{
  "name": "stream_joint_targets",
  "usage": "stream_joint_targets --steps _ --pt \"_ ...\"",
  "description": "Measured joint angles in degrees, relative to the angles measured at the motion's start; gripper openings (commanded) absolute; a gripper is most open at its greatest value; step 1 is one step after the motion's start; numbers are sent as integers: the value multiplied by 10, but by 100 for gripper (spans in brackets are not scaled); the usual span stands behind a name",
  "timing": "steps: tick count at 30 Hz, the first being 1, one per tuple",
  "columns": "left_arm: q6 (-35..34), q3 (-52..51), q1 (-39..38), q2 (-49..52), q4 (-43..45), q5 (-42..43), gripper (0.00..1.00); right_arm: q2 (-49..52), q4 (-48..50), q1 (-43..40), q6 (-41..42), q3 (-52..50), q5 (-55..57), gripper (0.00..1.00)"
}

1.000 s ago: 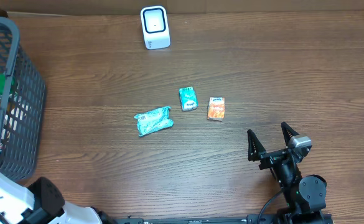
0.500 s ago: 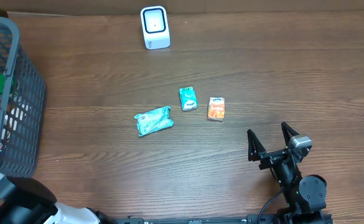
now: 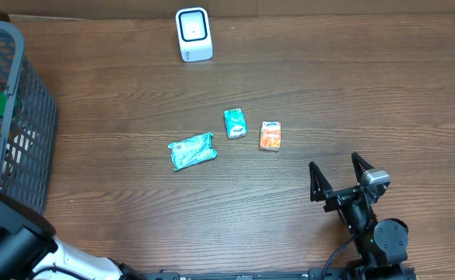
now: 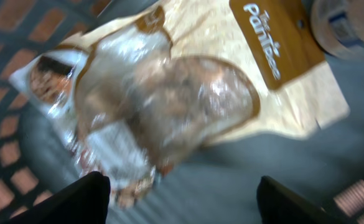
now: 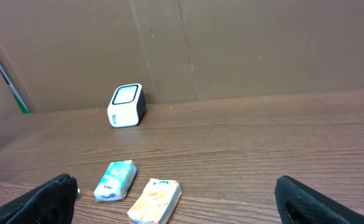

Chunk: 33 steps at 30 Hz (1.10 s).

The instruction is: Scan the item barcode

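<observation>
Jaws on left gripper (image 4: 185,200) are spreading wider than a sec ago, holding nothing, hovering over bread bag (image 4: 188,93) inside basket (image 3: 33,140); pick looks imminent. Right gripper (image 3: 335,166) idling, jaws wide, empty. Scanner (image 3: 193,34) waiting at far edge.

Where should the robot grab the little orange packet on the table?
Probably from straight above, pinching across its narrow middle. The orange packet lies flat on the table, so its sides sit low. Its two long edges are free, with a gap to the teal packet. The open right gripper is nearest.
</observation>
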Motion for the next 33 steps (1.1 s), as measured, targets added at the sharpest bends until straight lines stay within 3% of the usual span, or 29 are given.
stream_joint_targets --steps 9,12,17,24,33 --pt "43 0 0 67 52 -24 77 0 0 0 0 0 0 100" --pt "45 0 0 83 61 -30 71 0 0 0 0 0 0 100" --pt "51 0 0 105 65 -37 49 0 0 0 0 0 0 100" --pt "57 4 2 105 66 -34 5 0 0 0 0 0 0 100" --pt "59 7 2 104 48 -32 4 0 0 0 0 0 0 100"
